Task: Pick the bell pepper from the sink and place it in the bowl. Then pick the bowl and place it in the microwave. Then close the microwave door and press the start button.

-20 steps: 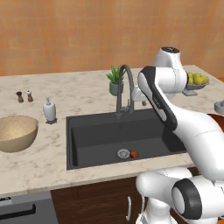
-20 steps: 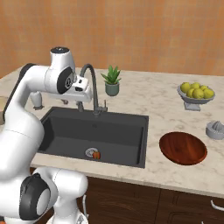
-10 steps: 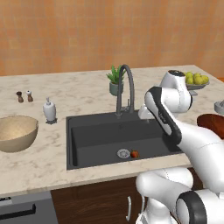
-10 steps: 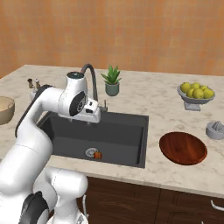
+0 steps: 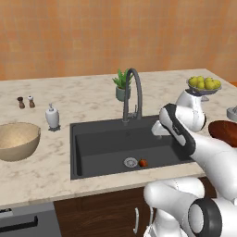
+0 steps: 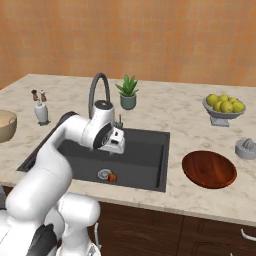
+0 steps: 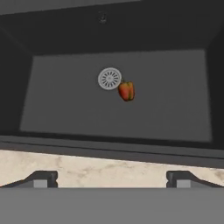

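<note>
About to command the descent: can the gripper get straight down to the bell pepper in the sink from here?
Probably yes. The bell pepper lies in the open on the sink floor beside the drain, nothing over it, and the gripper has its fingers spread wide.

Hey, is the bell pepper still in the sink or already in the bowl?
In the sink: the bell pepper lies on the basin floor beside the drain. The bowl on the counter is empty.

I am in a home kitchen. Before me a black sink (image 5: 111, 148) with an arched grey faucet (image 5: 133, 95) is set into a marble-patterned table (image 5: 83, 99). On it stand a soap bottle (image 5: 53, 117), salt and pepper shakers (image 5: 25, 102), a potted plant (image 6: 128, 92), a bowl of lemons (image 6: 224, 107) and a juicer (image 6: 246, 148). Wooden cabinets (image 6: 165, 230) run beneath.
</note>
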Tool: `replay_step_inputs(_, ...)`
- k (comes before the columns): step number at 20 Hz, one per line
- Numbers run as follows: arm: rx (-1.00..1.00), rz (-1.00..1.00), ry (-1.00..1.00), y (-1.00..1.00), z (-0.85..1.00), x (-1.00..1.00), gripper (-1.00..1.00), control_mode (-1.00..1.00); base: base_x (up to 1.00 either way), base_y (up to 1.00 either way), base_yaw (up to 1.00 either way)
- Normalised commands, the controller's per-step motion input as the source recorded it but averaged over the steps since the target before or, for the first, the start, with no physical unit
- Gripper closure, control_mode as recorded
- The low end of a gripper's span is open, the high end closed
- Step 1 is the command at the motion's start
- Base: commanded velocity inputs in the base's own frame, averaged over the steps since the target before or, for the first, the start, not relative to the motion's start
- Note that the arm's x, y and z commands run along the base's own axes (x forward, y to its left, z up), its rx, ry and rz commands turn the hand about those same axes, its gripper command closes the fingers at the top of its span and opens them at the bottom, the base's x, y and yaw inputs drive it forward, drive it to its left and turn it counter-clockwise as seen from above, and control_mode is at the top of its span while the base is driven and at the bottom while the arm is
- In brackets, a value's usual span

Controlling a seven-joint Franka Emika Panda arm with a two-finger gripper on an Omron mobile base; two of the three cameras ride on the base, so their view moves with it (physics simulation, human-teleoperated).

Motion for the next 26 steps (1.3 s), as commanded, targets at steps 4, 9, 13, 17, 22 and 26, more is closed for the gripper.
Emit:
replay_step_inputs(4,0.01,0.00,0.15,-0.18,-0.44,0.43,-1.00,-1.00,0.00,0.00,0.00)
replay_step_inputs(9,0.09,0.00,0.12,-0.38,-0.43,0.32,-1.00,-1.00,0.00,0.00,0.00)
replay_step_inputs(13,0.02,0.00,0.13,-0.08,-0.31,0.41,-1.00,-1.00,0.00,0.00,0.00)
replay_step_inputs(17,0.02,0.00,0.09,0.00,-0.22,0.32,-1.00,-1.00,0.00,0.00,0.00)
replay_step_inputs(22,0.01,0.00,0.06,0.00,-0.31,0.27,-1.00,-1.00,0.00,0.00,0.00)
replay_step_inputs(26,0.00,0.00,0.02,0.00,-0.34,0.25,-1.00,-1.00,0.00,0.00,0.00)
